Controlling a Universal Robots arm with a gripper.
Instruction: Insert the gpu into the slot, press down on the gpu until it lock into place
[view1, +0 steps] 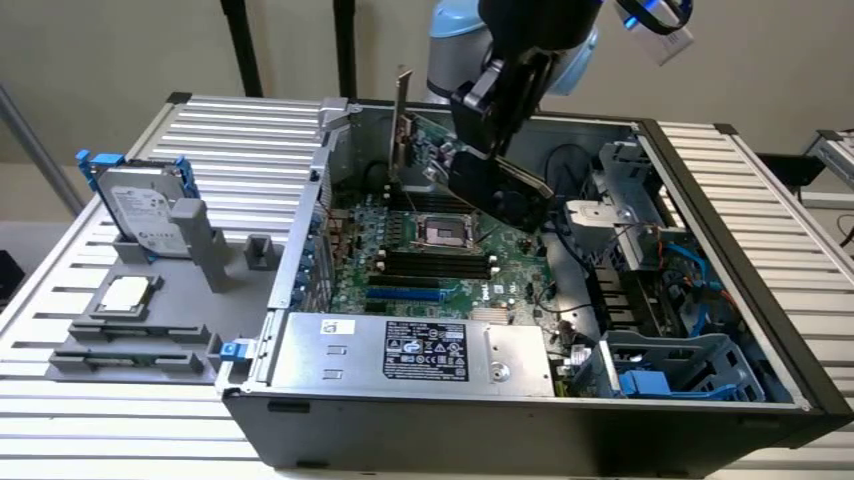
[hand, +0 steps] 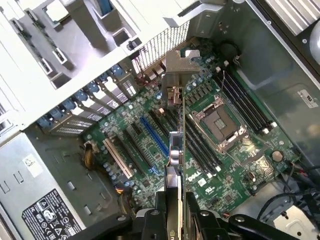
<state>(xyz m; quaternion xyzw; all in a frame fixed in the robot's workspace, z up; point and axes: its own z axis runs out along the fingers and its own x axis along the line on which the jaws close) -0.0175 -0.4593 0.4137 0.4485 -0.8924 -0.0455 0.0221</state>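
Note:
The gpu (view1: 434, 140) hangs tilted in the air over the far part of the open computer case, and its silver end bracket (view1: 402, 115) points up. My gripper (view1: 491, 120) is shut on the card's black cooler side. In the wrist view the gpu (hand: 173, 145) shows edge-on, with the bracket (hand: 176, 65) at its far end. A finger of my gripper (hand: 173, 216) sits on each face of the card. The bright-blue slot (view1: 404, 296) lies on the green motherboard (view1: 514, 275), below the card and nearer the power supply. The card is apart from the slot (hand: 154, 136) and hovers beside it.
A silver power supply (view1: 414, 350) fills the case's near side. The CPU socket (view1: 441, 232) and black memory strips (view1: 427, 265) lie under the card. Cables and a blue drive cage (view1: 667, 370) crowd the exterior view's right. A hard drive (view1: 140, 215) stands in a grey fixture outside the case.

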